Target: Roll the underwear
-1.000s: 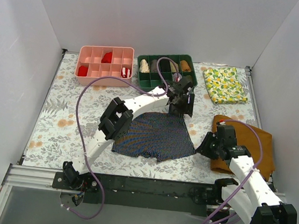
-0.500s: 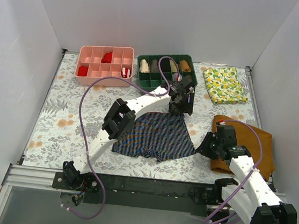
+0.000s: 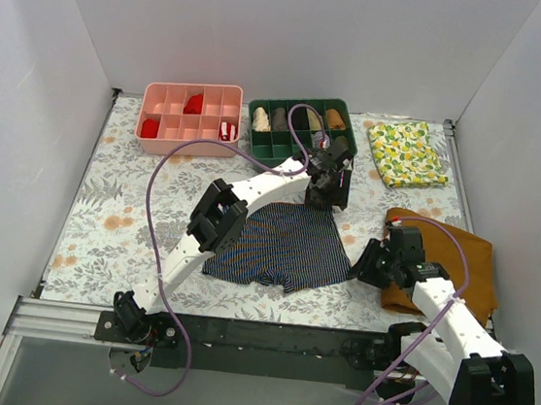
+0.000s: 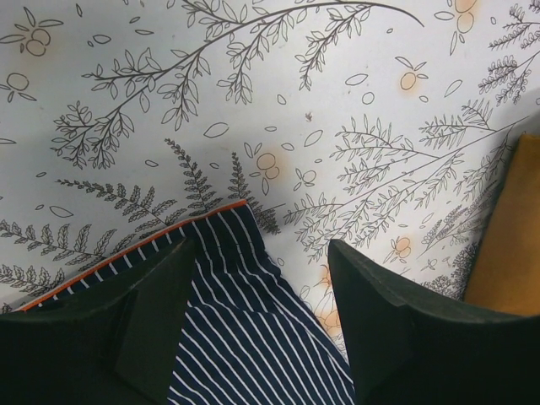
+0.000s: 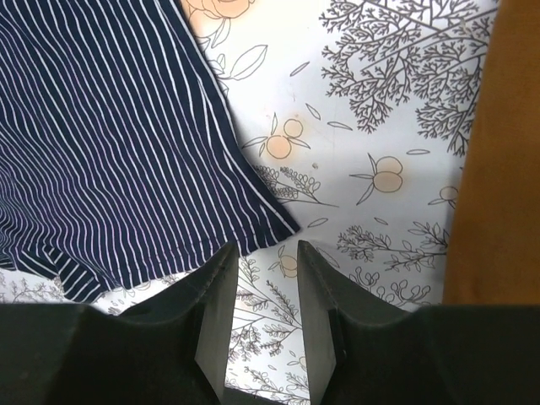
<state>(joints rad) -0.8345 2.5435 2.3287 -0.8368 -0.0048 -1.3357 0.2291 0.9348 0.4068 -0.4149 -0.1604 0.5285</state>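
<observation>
The soft dark navy striped boxer shorts (image 3: 285, 246) lie flat & spread approx mid-desk, a bit nearer the near edge, w/ the orange-trimmed waistband toward the far edge. The left tool (image 4: 261, 253) hangs over the waistband's right corner, jaws wide apart & nothing in them; the corner shows between the fingers. The right tool (image 5: 267, 253) sits just off the shorts' near right corner, jaws narrowly parted, also empty. The plain mustard-brown cloth (image 3: 469, 259) is close on its other side.

Step in hand, as I read it: take hold of one edge to start the roll. To do it well:
- Bring each tool down on its own corner so it pinches only the shorts, not the mustard cloth, w/o digging into the floral-print desk (image 3: 112, 224).
- Grip both corners approx level, lift only a little & turn the edge over evenly, else the roll goes skewed or loose.
- Keep tension across the width, since thin fabric likely slips & bunches.
</observation>
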